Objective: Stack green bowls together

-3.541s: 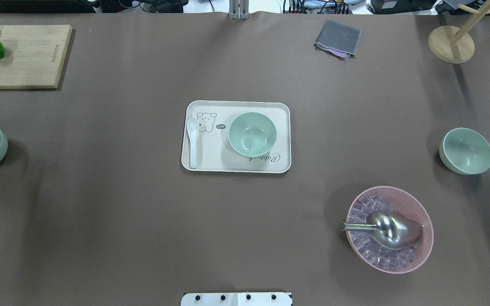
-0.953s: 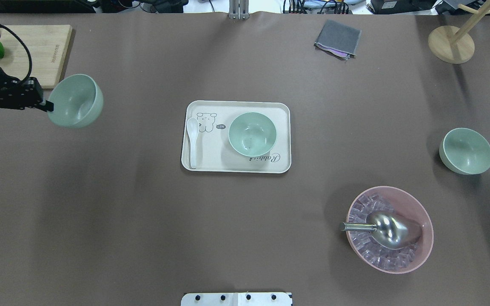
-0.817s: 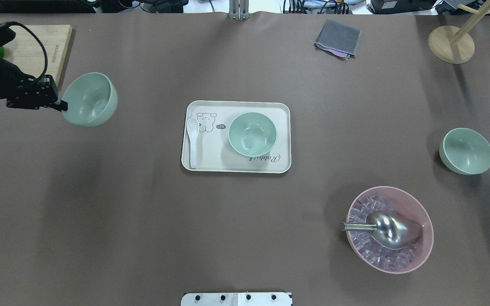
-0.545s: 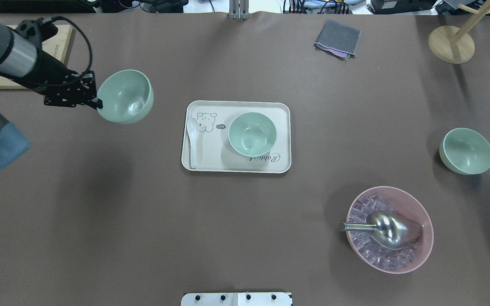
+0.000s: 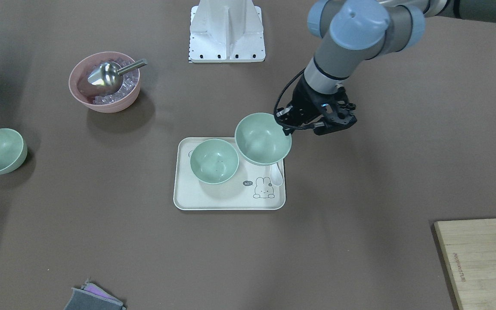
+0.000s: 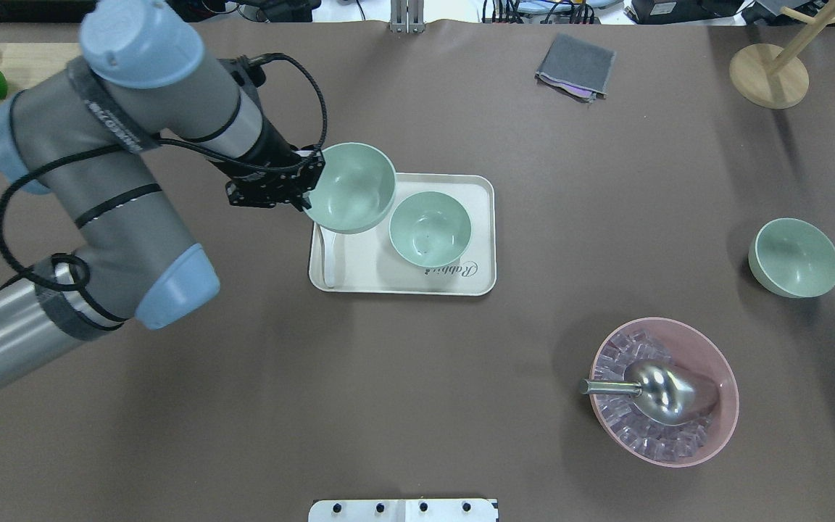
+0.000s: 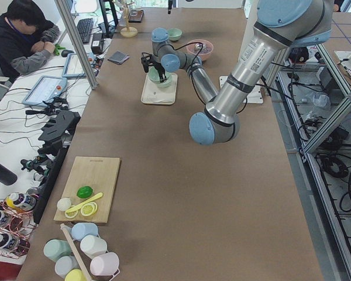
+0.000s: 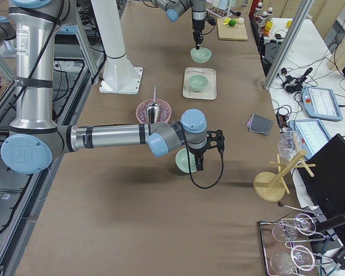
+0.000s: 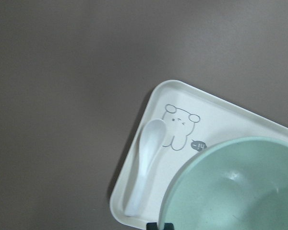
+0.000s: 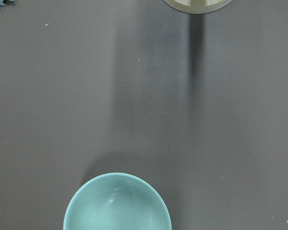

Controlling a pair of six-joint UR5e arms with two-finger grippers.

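Pinches the rim of one green bowl [image 6: 351,187] with the left fingers [image 9: 162,226], clenched on its wall. Holds it clear of the desk [image 6: 417,399], over the spoon [image 9: 145,167] end of the tray [image 6: 479,279], just beside the second green bowl [image 6: 430,228] standing there. Cannot tell the state of the right fingers [image 8: 199,165], hanging near the third green bowl [image 6: 794,257], well apart from the left ones. Risks a slip or swing from so one-sided a grip, or a knock on the waiting rim if lowered off-centre. Faces mouth up, nearly level; being round, has no long axis.
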